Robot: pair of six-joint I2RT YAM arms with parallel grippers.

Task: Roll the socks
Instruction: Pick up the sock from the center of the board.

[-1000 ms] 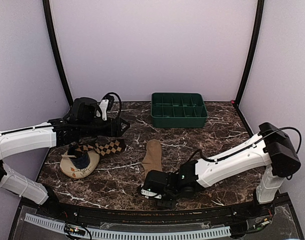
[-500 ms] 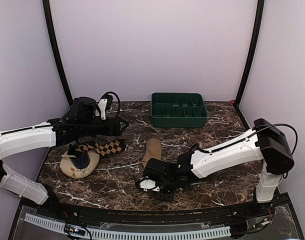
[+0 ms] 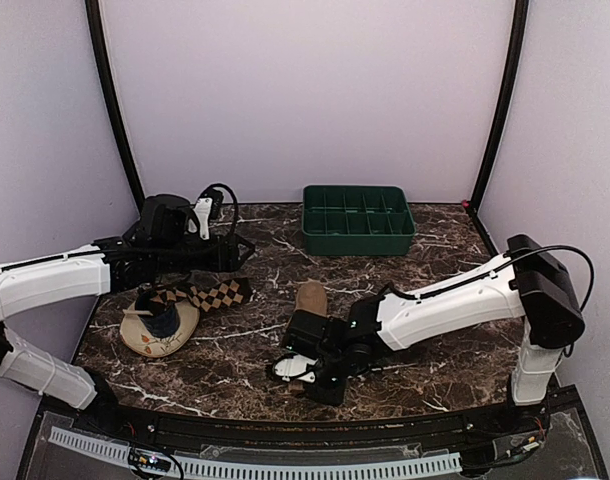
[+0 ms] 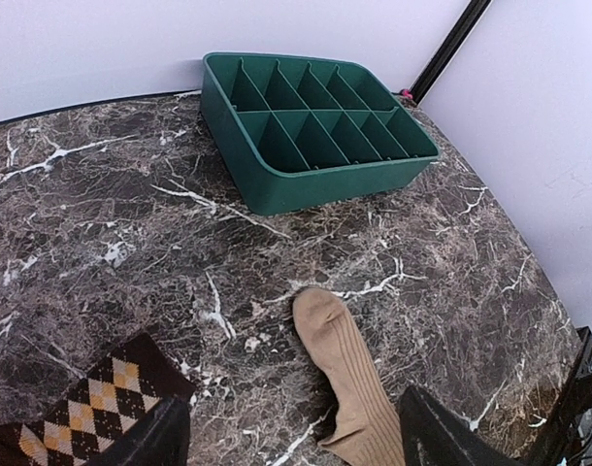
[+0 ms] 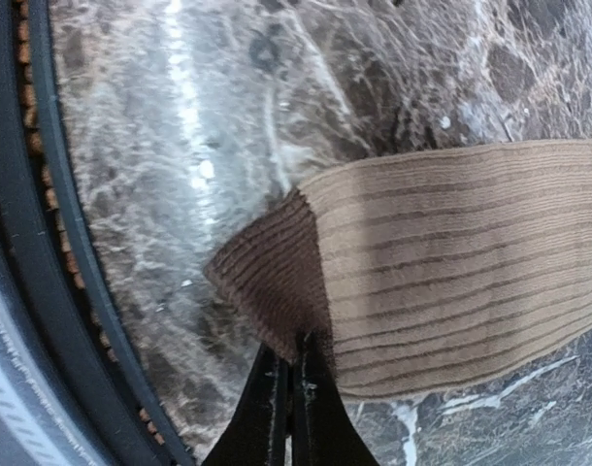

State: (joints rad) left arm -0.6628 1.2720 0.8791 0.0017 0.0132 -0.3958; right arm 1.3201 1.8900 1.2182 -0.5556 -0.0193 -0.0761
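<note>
A plain tan-brown sock [image 3: 310,297] lies mid-table, its toe toward the back; the right arm covers its near end. My right gripper [image 3: 297,366] is shut on this tan sock [image 5: 451,262], the fingertips pinching the darker ribbed cuff [image 5: 277,277] at its edge, which is lifted and folded. Two diamond-check socks [image 3: 211,295] lie to the left, partly on a cream dish. My left gripper [image 3: 243,249] hovers open above the table behind them. Its wrist view shows the tan sock [image 4: 349,383] and a check sock [image 4: 87,413] between its wide-apart fingers [image 4: 442,442].
A green divided tray [image 3: 357,220] stands at the back centre. The round cream dish [image 3: 145,341] with a dark blue cylinder [image 3: 165,322] on it sits front left. The black table rim [image 5: 44,243] runs close to the right gripper.
The right gripper has shut on the tan sock's cuff and slid left, further over the sock. Less of the sock shows from above. The left arm has barely moved.
</note>
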